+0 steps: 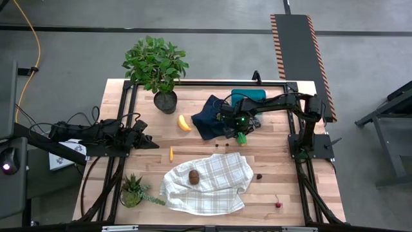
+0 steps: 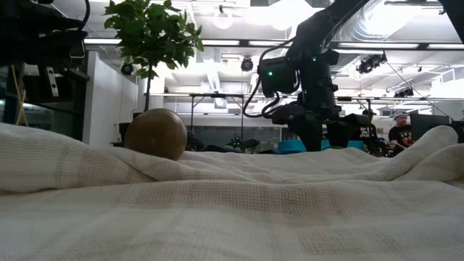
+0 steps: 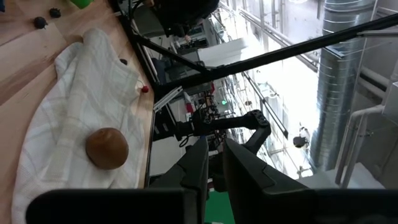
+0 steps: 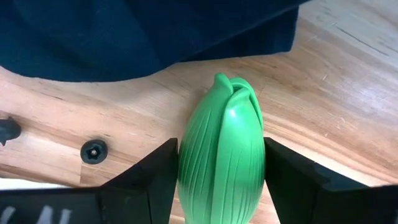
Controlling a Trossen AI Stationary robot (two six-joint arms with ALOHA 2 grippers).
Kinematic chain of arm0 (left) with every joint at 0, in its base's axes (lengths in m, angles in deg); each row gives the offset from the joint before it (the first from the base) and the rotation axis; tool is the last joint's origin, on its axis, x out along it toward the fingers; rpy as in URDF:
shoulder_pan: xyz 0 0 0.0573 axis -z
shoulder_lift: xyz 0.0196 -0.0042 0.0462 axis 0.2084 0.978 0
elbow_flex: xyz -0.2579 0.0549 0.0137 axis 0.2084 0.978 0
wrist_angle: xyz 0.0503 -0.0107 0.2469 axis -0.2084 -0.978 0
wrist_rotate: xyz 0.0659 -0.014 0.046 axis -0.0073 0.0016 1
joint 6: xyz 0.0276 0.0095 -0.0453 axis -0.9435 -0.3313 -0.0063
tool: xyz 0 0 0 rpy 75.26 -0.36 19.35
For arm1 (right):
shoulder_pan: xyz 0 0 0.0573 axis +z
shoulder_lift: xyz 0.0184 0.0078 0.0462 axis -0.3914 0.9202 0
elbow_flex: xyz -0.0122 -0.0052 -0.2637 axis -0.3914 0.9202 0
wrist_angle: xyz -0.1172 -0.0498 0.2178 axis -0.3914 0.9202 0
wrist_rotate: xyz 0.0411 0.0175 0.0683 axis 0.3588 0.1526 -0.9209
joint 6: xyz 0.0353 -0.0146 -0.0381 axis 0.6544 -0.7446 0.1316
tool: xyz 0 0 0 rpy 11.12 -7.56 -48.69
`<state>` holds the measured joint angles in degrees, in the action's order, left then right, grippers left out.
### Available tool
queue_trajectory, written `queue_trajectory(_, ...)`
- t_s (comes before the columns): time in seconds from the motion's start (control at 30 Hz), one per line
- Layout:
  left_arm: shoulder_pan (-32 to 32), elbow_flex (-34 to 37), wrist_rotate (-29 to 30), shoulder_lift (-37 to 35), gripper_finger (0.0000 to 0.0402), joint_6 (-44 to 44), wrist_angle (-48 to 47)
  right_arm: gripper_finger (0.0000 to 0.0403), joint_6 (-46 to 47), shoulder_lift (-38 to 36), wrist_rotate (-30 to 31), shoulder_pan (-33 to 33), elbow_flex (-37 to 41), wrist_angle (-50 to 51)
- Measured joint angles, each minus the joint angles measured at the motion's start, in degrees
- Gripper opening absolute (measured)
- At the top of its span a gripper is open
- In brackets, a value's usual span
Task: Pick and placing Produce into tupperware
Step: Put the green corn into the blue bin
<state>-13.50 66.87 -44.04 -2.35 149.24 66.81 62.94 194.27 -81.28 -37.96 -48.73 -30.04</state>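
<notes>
My right gripper (image 4: pixel 221 180) has its 2 fingers (image 4: pixel 146 180) set on either side of the bright green piece (image 4: pixel 222 155), pressing against its ribbed flanks, so I am clamped on it just above the wooden table (image 4: pixel 336 81), right beside the edge of the navy cloth (image 4: pixel 137 31). From above, my right arm (image 1: pixel 277 103) reaches from the right side of the table toward the middle, wrist bent down over the green piece (image 1: pixel 242 138), with the teal box (image 1: pixel 248 95) just behind it, partly under the arm. My left gripper (image 1: pixel 149 143) waits at the left side with its fingers (image 3: pixel 198 165) together, holding nothing. The banana (image 1: pixel 184 122) lies beside the cloth's left edge, the small orange piece (image 1: pixel 170 153) sits on bare wood near my left gripper, and the brown oval piece (image 1: pixel 193 176) rests on the checked towel (image 1: pixel 212 190). Dark berries (image 1: pixel 259 176) lie off the towel's back edge and right side, with 1 red cherry (image 1: pixel 278 205) near the front corner.
</notes>
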Motion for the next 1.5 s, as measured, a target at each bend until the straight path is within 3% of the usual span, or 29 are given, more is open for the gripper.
queue_trajectory(0.27,0.0,0.0,0.0,0.0,0.004,0.0,0.0,0.0194,0.1,0.0,-1.3,0.5,-1.2,0.0)
queue_trajectory(0.63,0.0,0.0,0.0,0.0,0.004,0.0,0.0,0.0194,-3.6,0.0,-0.7,0.3,-10.9,3.7)
queue_trajectory(1.0,0.0,0.0,0.0,0.0,0.004,0.0,0.0,0.0194,-9.0,0.0,2.0,-3.4,-18.1,11.0)
queue_trajectory(1.5,0.0,0.0,0.0,0.0,0.004,0.0,0.0,0.0194,-15.3,0.0,4.0,-10.9,-22.3,15.9)
